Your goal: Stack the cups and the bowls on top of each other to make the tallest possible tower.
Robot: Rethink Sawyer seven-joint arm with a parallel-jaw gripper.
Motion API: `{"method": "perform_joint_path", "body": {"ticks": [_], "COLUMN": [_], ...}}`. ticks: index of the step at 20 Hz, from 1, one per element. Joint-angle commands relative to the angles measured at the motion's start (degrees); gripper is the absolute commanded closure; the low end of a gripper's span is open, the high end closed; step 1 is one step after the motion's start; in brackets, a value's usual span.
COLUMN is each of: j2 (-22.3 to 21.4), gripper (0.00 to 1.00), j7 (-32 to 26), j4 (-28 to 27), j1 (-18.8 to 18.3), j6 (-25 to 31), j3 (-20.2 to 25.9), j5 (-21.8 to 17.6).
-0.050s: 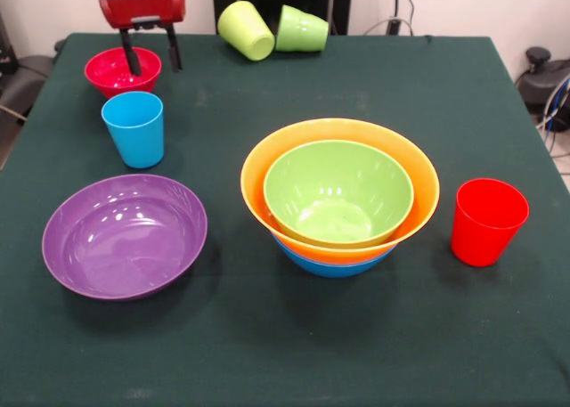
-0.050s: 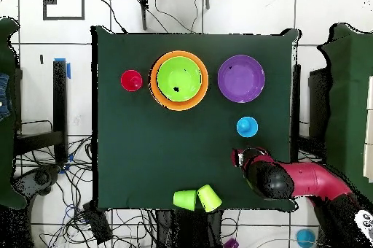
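now the jaws point(image 1: 152, 52) straddle the small red bowl's point(image 1: 111, 69) rim.

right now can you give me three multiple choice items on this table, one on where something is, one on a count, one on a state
1. Where is the gripper?
A. over the small red bowl
B. over the red cup
C. inside the purple bowl

2. How many bowls make up the tower?
A. one
B. three
C. five

3. How do the yellow-green cup and the green cup stand?
A. upright
B. nested in the green bowl
C. lying on their sides

Answers:
1. A: the front view shows its open fingers reaching down at the small red bowl, behind the sky blue cup.
2. B: green sits in the orange bowl, with the blue bowl showing beneath.
3. C: both lie tipped at the table's far edge, their bodies touching.
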Motion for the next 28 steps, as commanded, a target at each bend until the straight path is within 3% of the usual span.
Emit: {"method": "perform_joint_path", "body": {"ticks": [1, 7, 17, 28], "j2": [3.52, 8.79, 13.22, 13.76], "gripper": [0.0, 0.0, 0.0, 0.0], "j7": [2.69, -1.48, -5.79, -1.86], "j4": [-4.37, -8.13, -10.84, -13.04], "j1": [4.55, 3.76, 1.75, 4.09], "j6": [7.69, 9.44, 10.14, 12.63], "j3": [-5.91, -6.22, -4.7, -6.85], "j5": [0.73, 1.04, 0.3, 1.71]}}
